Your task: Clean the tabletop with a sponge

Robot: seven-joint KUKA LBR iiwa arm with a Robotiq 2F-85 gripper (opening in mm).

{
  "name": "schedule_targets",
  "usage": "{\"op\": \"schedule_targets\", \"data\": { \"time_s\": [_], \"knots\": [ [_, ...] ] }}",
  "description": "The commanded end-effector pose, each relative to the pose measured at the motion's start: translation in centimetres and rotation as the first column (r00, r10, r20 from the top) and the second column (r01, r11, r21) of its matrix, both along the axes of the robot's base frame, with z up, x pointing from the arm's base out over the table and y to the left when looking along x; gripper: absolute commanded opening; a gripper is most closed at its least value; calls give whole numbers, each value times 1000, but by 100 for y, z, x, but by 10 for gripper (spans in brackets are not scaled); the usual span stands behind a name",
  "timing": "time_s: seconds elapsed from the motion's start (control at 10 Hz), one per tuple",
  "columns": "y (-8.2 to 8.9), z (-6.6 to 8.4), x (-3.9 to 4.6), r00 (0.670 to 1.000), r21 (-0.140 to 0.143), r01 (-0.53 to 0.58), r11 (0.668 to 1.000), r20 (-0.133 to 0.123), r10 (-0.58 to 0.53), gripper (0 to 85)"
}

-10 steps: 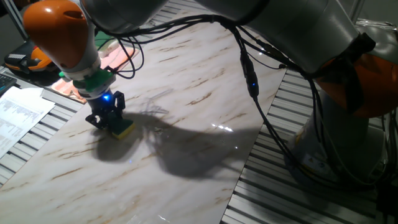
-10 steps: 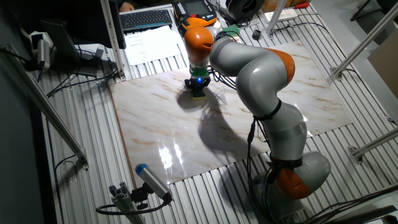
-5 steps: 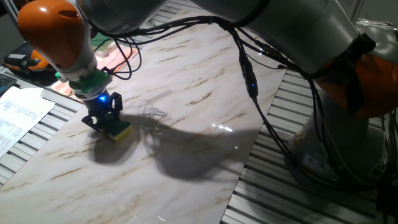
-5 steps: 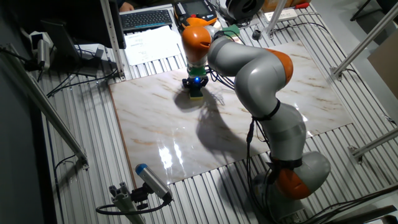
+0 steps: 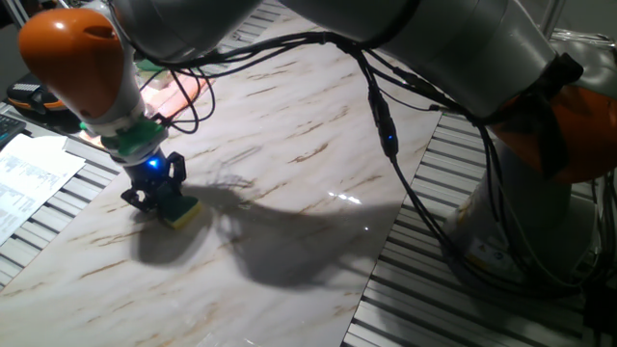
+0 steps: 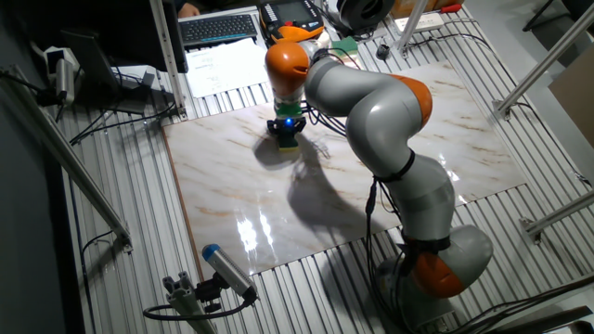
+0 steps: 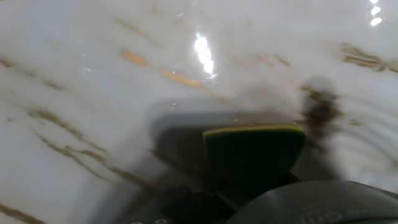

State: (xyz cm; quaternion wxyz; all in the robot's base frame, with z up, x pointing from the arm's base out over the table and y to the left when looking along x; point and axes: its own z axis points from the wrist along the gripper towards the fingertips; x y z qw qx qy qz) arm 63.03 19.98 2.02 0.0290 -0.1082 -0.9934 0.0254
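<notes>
The tabletop is a glossy white marble-look slab with brown veins, also seen in the other fixed view and filling the hand view. The sponge, dark green on yellow foam, lies flat on the slab near its edge. It also shows in the other fixed view and in the hand view. My gripper is shut on the sponge and presses it down on the slab; it also shows in the other fixed view.
Grey slatted surface surrounds the slab. Papers and a keyboard lie beyond the slab's edge. A paler sponge lies behind the arm. Cables hang from the arm over the slab.
My gripper has slid the sponge along the slab alongside the slab's edge nearest the papers, a short way each half second. The grip has not changed.
</notes>
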Motion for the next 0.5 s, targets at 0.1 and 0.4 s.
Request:
{"op": "schedule_targets", "data": {
  "time_s": [0.1,0.4],
  "knots": [
    [92,-76,-45,1000,2,10,1000,-2,-10,0],
    [161,-35,-52,1000,9,21,1000,-10,-21,0]
  ]
}}
